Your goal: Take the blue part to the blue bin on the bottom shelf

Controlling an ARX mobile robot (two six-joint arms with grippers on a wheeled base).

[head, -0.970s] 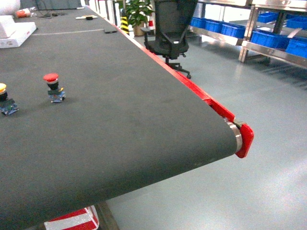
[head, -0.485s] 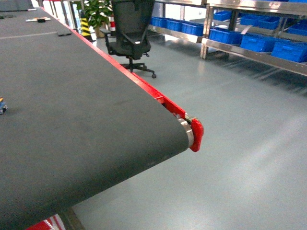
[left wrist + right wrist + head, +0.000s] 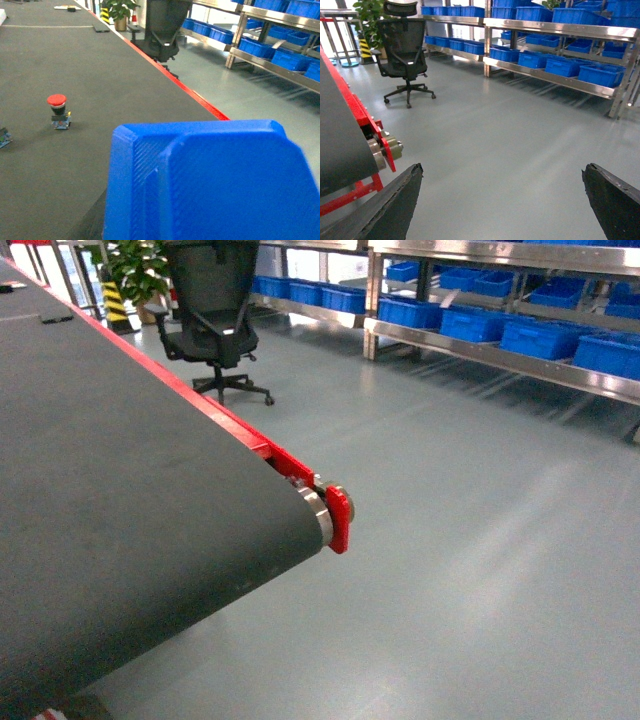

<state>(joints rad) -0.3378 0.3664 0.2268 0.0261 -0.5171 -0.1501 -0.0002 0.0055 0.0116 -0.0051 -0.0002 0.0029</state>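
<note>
At nine o'clock in my head view runs the dark grey conveyor belt (image 3: 130, 500), edged with a red side rail (image 3: 215, 420) that ends in a steel end roller (image 3: 318, 515) and a red end cap (image 3: 338, 518) near the middle of the frame. Toward twelve o'clock stands a black mesh office chair (image 3: 213, 315) on castors, with a green potted plant (image 3: 135, 268) just beyond it at eleven. From one to three o'clock stretches the stainless-steel rack; its bottom shelf (image 3: 500, 358) carries a row of blue plastic bins (image 3: 540, 335), and the grey-green floor (image 3: 470, 560) lies between the belt and the rack. Neither of my arms shows in the head view. My left wrist camera is filled at five to six o'clock by a large blue ribbed plastic part (image 3: 205, 185), close under the lens; I cannot see my left fingers around it, but that jaw is most likely closed on it. Beyond it on the belt, at nine o'clock, sits a red mushroom-head push button (image 3: 58, 111) on a small dark base, upright and well apart from the blue part. In my right wrist view the right gripper (image 3: 500, 200) stands wide, its two dark fingertips (image 3: 390, 205) at the lower corners with nothing but floor between them.
</note>
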